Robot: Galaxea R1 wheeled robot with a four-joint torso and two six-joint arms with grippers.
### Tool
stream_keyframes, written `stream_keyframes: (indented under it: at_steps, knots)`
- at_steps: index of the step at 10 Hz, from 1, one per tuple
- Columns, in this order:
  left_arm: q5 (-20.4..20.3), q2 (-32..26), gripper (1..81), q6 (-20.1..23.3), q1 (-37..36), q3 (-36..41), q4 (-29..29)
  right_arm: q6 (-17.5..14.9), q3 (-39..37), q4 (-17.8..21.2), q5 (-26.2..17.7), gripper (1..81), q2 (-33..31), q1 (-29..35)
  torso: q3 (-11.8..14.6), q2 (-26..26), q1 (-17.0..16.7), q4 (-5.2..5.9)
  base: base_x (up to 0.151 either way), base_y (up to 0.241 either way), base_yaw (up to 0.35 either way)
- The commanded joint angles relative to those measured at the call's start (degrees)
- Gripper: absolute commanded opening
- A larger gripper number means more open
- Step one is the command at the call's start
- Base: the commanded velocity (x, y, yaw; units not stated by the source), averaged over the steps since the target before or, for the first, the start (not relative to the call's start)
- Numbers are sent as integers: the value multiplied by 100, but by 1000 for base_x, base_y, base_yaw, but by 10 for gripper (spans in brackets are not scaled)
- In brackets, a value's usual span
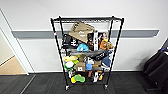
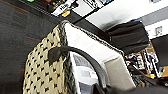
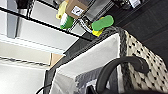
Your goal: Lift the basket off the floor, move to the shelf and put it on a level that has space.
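Note:
The shelf (image 1: 86, 52) stands against the white wall straight ahead, a black wire rack on small wheels. Its top level (image 1: 86, 19) lies bare, while the lower tiers are crammed with boxes and toys. The basket (image 2: 45, 72), checkered cream and black with a pale lining, hangs close under both wrists. Its black loop handle (image 2: 82, 56) rises into my left gripper (image 2: 100, 88), which is shut on it. On the other side of the basket (image 3: 145, 62), the second handle (image 3: 117, 65) runs up into my right gripper (image 3: 95, 90), shut as well. The rack's lower tiers (image 3: 82, 23) are near.
A table draped in black cloth stands on the dark carpet right of the rack. A doorway (image 1: 10, 65) opens at the left. A grey rail (image 1: 140, 33) runs along the wall. A green toy (image 3: 102, 23) and a cardboard box (image 3: 76, 7) sit on the rack's low tiers.

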Motion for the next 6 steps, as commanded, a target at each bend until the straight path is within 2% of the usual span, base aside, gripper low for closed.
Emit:
stream_keyframes:
  at_steps: [1, 2, 3, 4, 5, 6]
  knots:
    - [40, -107, 10, -33, -627, 428, -73, -15, 409, -94, -147, 10, -126, 583, -24, 536, -345, 31, 0, 0, 0]
    - [40, -115, 10, -33, -627, 436, -73, -15, 392, -94, -147, 10, -117, 583, 79, 715, -465, -100, 0, 0, 0]
    - [40, -125, 10, -33, -627, 436, -73, -15, 383, -94, -147, 10, -117, 600, 105, 863, -568, -177, 0, 0, 0]
    - [31, -185, 10, -24, -584, 471, -73, -7, 374, -94, -165, 10, -108, 626, 253, 1016, -673, -197, 0, 0, 0]
    - [-75, -265, 10, -15, -497, 542, -73, 2, 330, -94, -235, 10, -73, 679, 274, 1231, -811, -199, 0, 0, 0]
    - [-363, -379, 10, -15, -355, 639, -73, 3, 295, -111, -253, 10, -12, 697, 371, 1430, -935, -199, 0, 0, 0]
